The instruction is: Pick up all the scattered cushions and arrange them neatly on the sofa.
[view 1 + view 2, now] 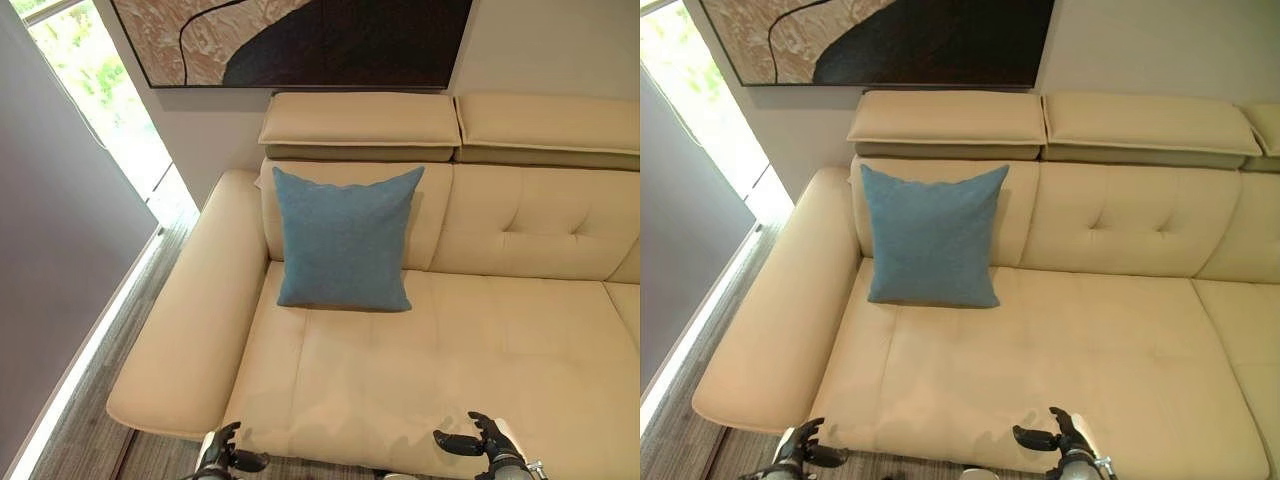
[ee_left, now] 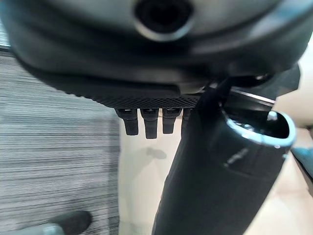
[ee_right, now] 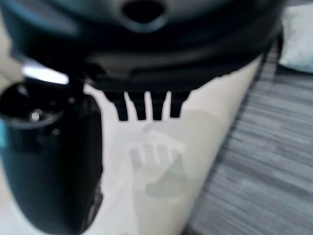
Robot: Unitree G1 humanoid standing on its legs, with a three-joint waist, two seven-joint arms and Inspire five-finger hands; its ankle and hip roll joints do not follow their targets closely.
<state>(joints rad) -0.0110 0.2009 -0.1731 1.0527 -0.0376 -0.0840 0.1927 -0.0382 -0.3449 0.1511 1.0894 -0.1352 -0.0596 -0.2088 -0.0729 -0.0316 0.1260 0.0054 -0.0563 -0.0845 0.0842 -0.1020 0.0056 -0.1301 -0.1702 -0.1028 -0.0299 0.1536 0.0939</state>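
Observation:
A blue square cushion [image 1: 345, 240] stands upright on the cream sofa [image 1: 480, 350], leaning against the backrest at its left end. My left hand [image 1: 222, 455] hovers at the seat's front edge, low on the left, fingers [image 2: 146, 122] straight and empty. My right hand [image 1: 480, 440] is over the front edge further right, also open and holding nothing, its fingers [image 3: 146, 105] pointing out over the seat. Both hands are well short of the cushion. In the right wrist view a pale soft thing [image 3: 298, 44] lies on the carpet beside the sofa; I cannot tell what it is.
The sofa's wide left armrest [image 1: 190, 320] runs down to grey striped carpet [image 1: 90, 430]. A bright window [image 1: 90, 90] lies beyond it on the left. A large painting [image 1: 300, 40] hangs above the headrests [image 1: 360, 120].

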